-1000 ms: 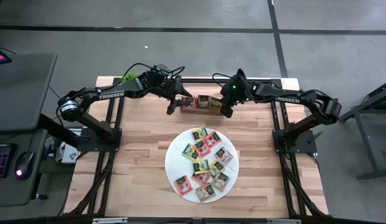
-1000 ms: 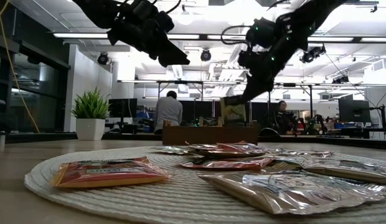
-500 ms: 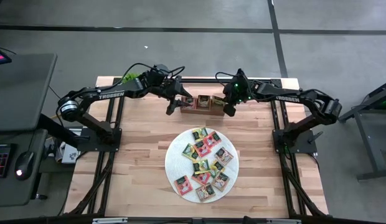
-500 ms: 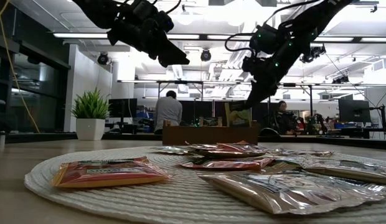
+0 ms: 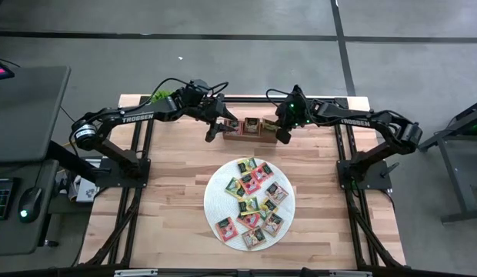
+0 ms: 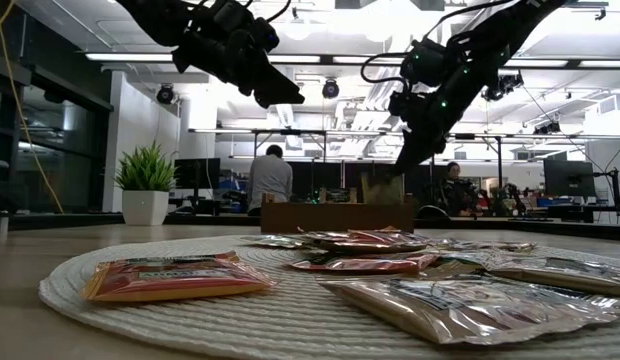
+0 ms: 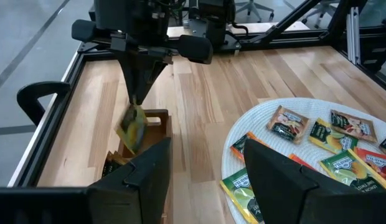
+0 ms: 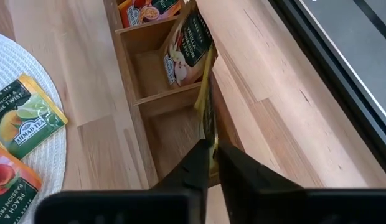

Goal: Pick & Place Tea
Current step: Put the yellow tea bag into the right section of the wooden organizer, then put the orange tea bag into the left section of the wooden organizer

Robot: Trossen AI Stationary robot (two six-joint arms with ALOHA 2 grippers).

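Note:
A brown wooden tray (image 5: 250, 127) stands at the table's far side. Tea packets stand in its left (image 8: 146, 9) and middle (image 8: 187, 50) compartments. My right gripper (image 8: 210, 163) slants down over the tray's right end, its fingertips a narrow gap apart. A yellow tea packet (image 8: 207, 106), seen edge-on, stands upright between and below them, blurred in the left wrist view (image 7: 132, 124). My left gripper (image 7: 208, 186) hovers open with nothing between its fingers above the tray's left end. Several tea packets (image 5: 250, 200) lie flat on the round white mat (image 5: 215, 188). My right gripper's fingers (image 8: 196, 167) flank the yellow packet's upper edge (image 8: 211, 146) from above, slanting down from the table's right. The packet stands upright, its lower part down in the tray's right end. Whether the fingers touch it I cannot tell.
The mat with its packets fills the table's middle (image 6: 170, 278). Bare wood lies on either side of the mat and toward the near edge (image 5: 161, 223). Black frame rails (image 5: 138, 154) run along both sides of the table. A potted plant (image 6: 145, 185) and people show in the room beyond.
The yellow packet under my right gripper has sunk lower into the tray's right end during the last half second, staying upright. My left gripper has kept still.

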